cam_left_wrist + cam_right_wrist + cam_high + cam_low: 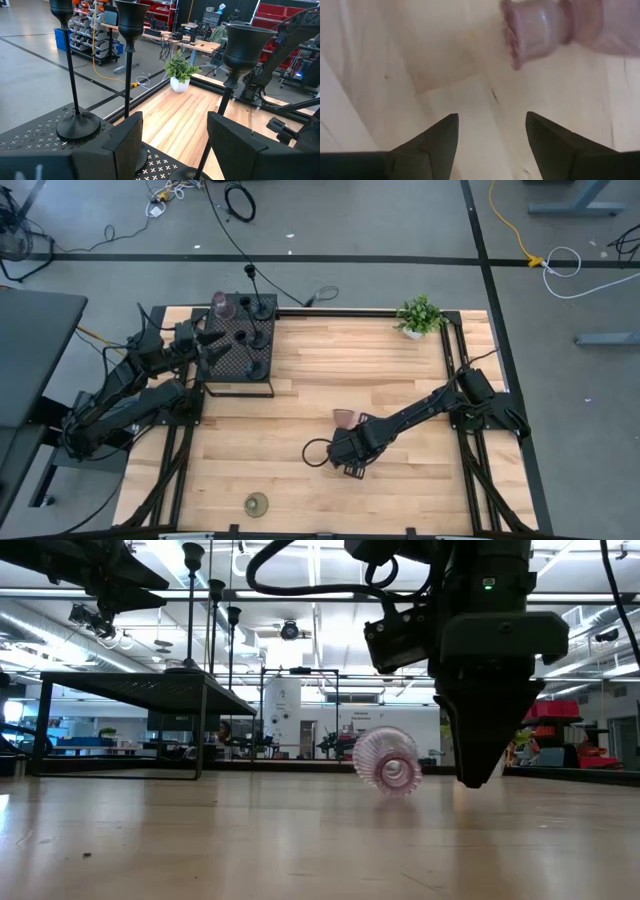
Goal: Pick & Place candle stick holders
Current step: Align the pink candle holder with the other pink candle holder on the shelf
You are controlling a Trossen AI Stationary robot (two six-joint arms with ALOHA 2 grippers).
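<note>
A pinkish glass goblet (344, 417) lies on its side on the wooden table (400, 370); the low view shows its ribbed bowl (388, 760). My right gripper (490, 132) points down just beside it (476, 772), open, with bare wood between its fingers; the goblet (545, 27) lies ahead of the fingertips. Black stem holders (127, 60) stand by their round bases on the black mesh box (240, 350), with another pink goblet (222, 308) at its far left corner. My left gripper (172, 142) waits open and level at the box's left side (208, 346). A squat olive-gold holder (257, 504) sits near the front edge.
A small green potted plant (420, 315) stands at the table's far right corner. Black frame rails run along the table's left and right edges. Bare wood stretches between the mesh box and the plant, and along the front.
</note>
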